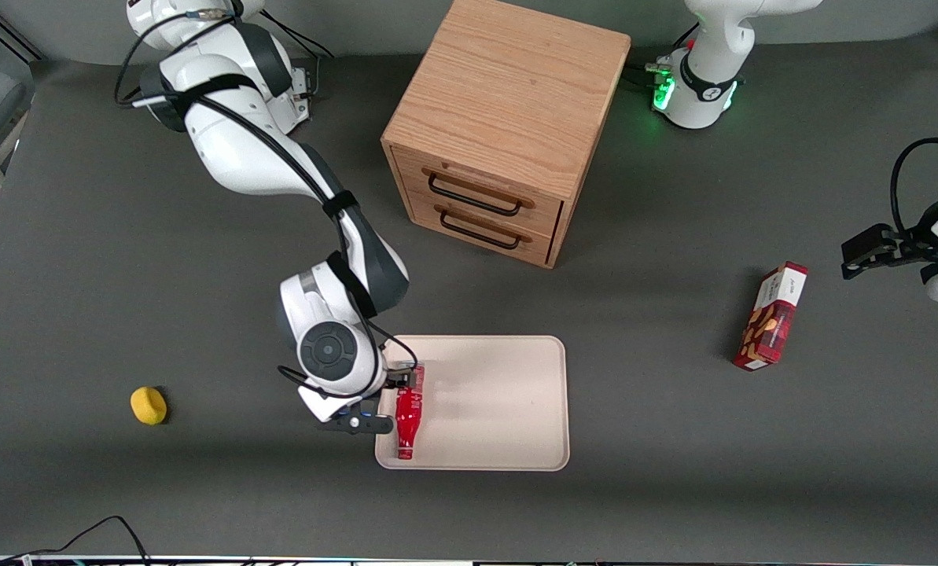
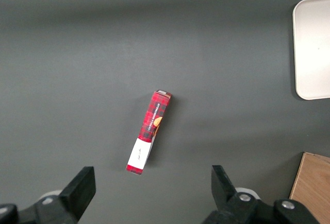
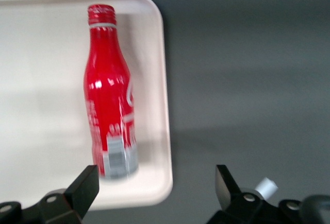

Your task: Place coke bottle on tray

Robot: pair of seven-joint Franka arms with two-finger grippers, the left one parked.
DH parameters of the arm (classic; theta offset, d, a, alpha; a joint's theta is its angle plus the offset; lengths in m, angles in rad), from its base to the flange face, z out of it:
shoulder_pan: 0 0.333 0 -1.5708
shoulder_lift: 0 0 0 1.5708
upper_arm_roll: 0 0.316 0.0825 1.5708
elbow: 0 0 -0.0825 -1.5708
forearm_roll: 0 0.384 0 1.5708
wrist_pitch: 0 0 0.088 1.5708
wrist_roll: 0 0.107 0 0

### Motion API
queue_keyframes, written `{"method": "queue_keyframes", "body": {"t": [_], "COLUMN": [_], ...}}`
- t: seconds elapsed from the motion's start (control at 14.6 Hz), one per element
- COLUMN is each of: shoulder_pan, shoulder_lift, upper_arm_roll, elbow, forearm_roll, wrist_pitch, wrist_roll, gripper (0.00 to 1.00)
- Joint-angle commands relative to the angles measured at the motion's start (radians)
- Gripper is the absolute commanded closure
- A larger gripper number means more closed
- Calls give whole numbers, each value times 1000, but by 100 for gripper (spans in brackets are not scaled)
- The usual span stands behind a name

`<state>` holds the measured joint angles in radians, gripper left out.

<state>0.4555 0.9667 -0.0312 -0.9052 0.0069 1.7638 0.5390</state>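
Observation:
The coke bottle (image 1: pixel 408 415) lies flat in the tray (image 1: pixel 500 401), along the tray's edge toward the working arm's end, with its cap pointing to the front camera. My right gripper (image 1: pixel 400 377) is over that edge, by the bottle's silvery base. In the right wrist view the gripper (image 3: pixel 156 178) is open and holds nothing. The bottle (image 3: pixel 108 95) lies apart from the fingers, on the tray (image 3: pixel 41 80) just inside its rim.
A wooden two-drawer cabinet (image 1: pixel 500 134) stands farther from the front camera than the tray. A red snack box (image 1: pixel 771 318) lies toward the parked arm's end, also in the left wrist view (image 2: pixel 149 131). A small yellow object (image 1: pixel 148 406) lies toward the working arm's end.

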Motion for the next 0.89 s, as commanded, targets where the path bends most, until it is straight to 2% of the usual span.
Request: {"method": "queue_keyframes", "body": {"t": [0.0,0.41,0.69,0.82], "shoulder_pan": [-44,-158,-199,-184], "shoulder_lift": [-199,-789,-1073,-1125], "upper_arm_roll": [14,14,1,-60], "elbow": [-185,-812,-1012,-1029], "forearm_roll": [42,39,39,39], "wrist_pitch": [-69,-52,-67,-69], "wrist_roll": [-14,-235,-352,-381], "gripper": [0,0,0,0]}}
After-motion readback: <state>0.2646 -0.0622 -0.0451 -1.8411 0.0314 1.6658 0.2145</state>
